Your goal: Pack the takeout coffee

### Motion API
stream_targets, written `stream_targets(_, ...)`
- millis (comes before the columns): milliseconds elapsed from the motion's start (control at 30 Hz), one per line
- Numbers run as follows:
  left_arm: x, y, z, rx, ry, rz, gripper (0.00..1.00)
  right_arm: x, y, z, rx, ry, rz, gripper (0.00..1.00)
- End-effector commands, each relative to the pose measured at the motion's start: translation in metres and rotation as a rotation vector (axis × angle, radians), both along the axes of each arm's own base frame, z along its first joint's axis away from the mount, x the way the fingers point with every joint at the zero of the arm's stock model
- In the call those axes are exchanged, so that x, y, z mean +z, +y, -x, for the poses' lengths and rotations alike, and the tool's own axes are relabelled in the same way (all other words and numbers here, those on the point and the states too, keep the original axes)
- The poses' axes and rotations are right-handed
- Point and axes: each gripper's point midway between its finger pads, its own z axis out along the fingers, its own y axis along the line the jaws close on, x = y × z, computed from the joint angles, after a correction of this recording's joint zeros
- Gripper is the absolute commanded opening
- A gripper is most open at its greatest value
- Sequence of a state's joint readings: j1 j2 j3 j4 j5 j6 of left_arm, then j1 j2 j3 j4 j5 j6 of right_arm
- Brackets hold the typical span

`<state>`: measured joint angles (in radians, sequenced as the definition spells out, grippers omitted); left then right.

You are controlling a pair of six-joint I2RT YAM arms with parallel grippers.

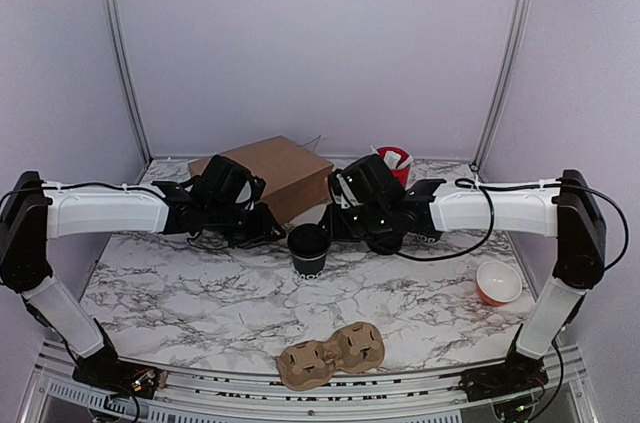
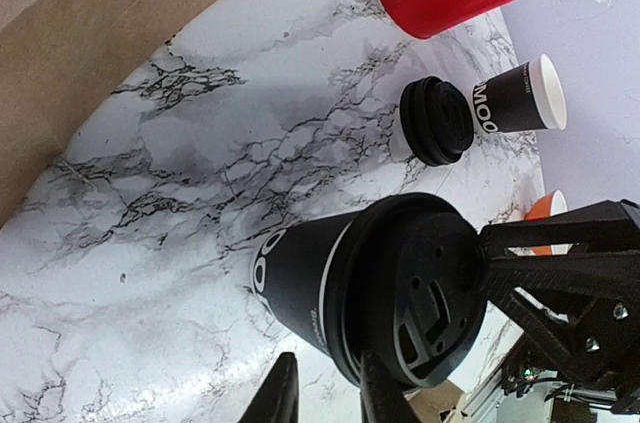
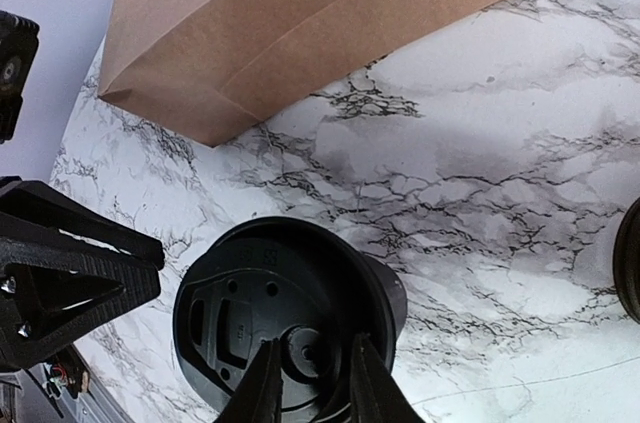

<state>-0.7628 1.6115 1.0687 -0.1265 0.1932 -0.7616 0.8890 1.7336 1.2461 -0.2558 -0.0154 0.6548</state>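
The takeout coffee (image 1: 309,253) is a small black cup with white lettering and a black lid (image 1: 308,237), standing upright on the marble table between my two grippers. In the left wrist view the takeout coffee (image 2: 310,283) and its lid (image 2: 425,288) fill the lower middle. My left gripper (image 2: 325,398) is narrowly open, with one finger (image 2: 385,398) in front of the lid's rim and the other beside the cup. My left gripper (image 1: 278,231) sits just left of the cup. My right gripper (image 3: 315,383) hovers narrowly open over the lid (image 3: 250,293), nothing clamped between its fingers. My right gripper (image 1: 332,227) sits just right of the cup.
A brown paper bag (image 1: 270,175) lies behind the cup. A red tub of white sachets (image 1: 393,163) stands at the back right. A second black cup with a bare white rim (image 2: 520,98) and a loose black lid (image 2: 437,121) sit near it. An orange bowl (image 1: 498,283) is at right, a cardboard cup carrier (image 1: 332,353) at the front.
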Motion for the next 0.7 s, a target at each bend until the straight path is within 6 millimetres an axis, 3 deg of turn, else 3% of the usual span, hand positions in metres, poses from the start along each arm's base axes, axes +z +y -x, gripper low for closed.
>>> stream_targets(0, 0.008, 0.004, 0.009, -0.01, 0.012, 0.035, 0.22, 0.035, 0.004, 0.0, 0.008, -0.051, -0.037, 0.24)
stream_targets(667, -0.005, -0.011, 0.014, -0.018, 0.062, 0.083, 0.2, 0.011, 0.007, 0.003, 0.132, -0.041, 0.076, 0.24)
